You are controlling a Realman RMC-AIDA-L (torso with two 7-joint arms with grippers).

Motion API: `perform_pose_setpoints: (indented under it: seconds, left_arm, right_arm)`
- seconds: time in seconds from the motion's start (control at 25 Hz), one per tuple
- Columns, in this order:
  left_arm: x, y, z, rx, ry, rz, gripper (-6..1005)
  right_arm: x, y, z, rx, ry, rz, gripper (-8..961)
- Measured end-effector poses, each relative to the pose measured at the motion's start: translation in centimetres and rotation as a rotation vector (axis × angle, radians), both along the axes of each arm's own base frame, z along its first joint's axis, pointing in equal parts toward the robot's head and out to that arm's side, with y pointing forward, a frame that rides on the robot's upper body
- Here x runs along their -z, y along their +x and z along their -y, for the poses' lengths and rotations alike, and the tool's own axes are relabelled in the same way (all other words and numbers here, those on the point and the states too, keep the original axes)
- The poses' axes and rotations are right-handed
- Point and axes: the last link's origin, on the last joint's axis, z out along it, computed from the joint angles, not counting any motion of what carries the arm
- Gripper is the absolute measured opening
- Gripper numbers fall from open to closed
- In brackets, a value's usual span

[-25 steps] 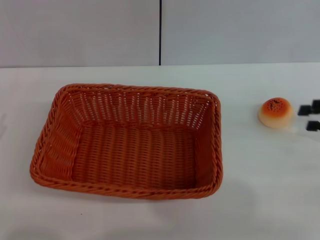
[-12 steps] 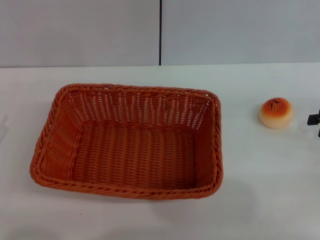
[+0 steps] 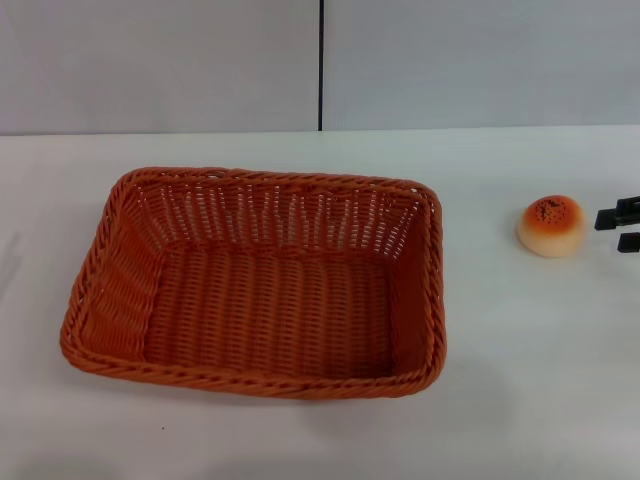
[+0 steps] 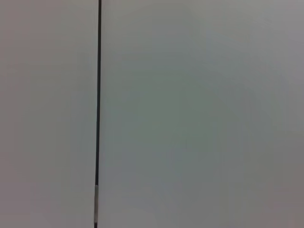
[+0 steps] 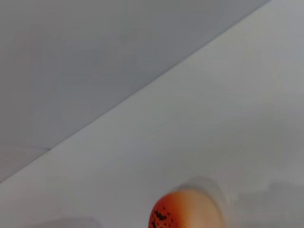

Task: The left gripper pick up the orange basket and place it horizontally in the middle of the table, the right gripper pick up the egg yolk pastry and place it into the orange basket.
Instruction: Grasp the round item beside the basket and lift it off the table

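The orange basket (image 3: pixel 255 282) lies lengthwise across the middle-left of the white table (image 3: pixel 520 380), open side up with nothing in it. To its right, the egg yolk pastry (image 3: pixel 551 226) sits on the table with its speckled top up. It also shows low in the right wrist view as the pastry (image 5: pixel 185 211). My right gripper (image 3: pixel 619 228) is at the right edge, just right of the pastry and apart from it. Its two black fingertips (image 3: pixel 612 217) stand open with nothing between them. The left gripper is out of view.
A grey wall with a dark vertical seam (image 3: pixel 320 65) runs behind the table; the left wrist view shows only that seam (image 4: pixel 98 95). Bare table surface lies between the basket and the pastry.
The right gripper's fingertips drew back almost off the right edge half a second ago and have come back left toward the pastry. Basket and pastry have not moved.
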Motion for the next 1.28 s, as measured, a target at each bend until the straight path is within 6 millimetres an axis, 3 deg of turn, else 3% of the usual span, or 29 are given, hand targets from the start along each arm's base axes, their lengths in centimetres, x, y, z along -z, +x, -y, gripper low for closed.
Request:
perform_pose_setpoints:
  seconds: [0.44,0.88,1.28]
  left_arm:
    - [0.0,0.1,0.1,0.004,0.0,0.003,677]
    - [0.0,0.1,-0.2,0.005,-0.001,0.005,677]
    - [-0.1,0.0,0.0,0.0,0.003,-0.001,677]
  right_arm:
    - [0.8,0.0,-1.1,-0.039,0.046,0.01,516]
    - [2.5,-2.0,-2.8,-0.11,0.002,0.028,516]
    - [3.8,-2.0,-2.9,-0.095,-0.014,0.042,514]
